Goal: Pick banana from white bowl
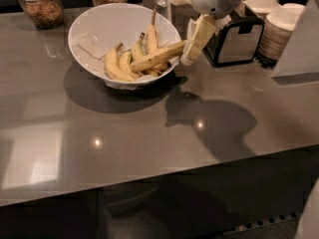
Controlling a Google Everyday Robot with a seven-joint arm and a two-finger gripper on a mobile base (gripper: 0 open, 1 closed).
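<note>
counter: the grey stone-like countertop (149, 148) is looking smooth and glossy, mirroring lamp spots and shadows.
bowl: the large round white bowl (84, 21) is showing a smooth, faintly shiny, ceramic-like wall.
lining: the white paper lining (89, 46) is lying creased and matt.
banana: the long yellow banana with brown speckles (157, 56) is showing a dull, waxy peel.
gripper: the cream plastic-looking gripper (192, 46), hanging at the bowl's right rim by the banana's tip, is looking smooth and matt.
jar: the clear glass jar (40, 4) is glinting.
</note>
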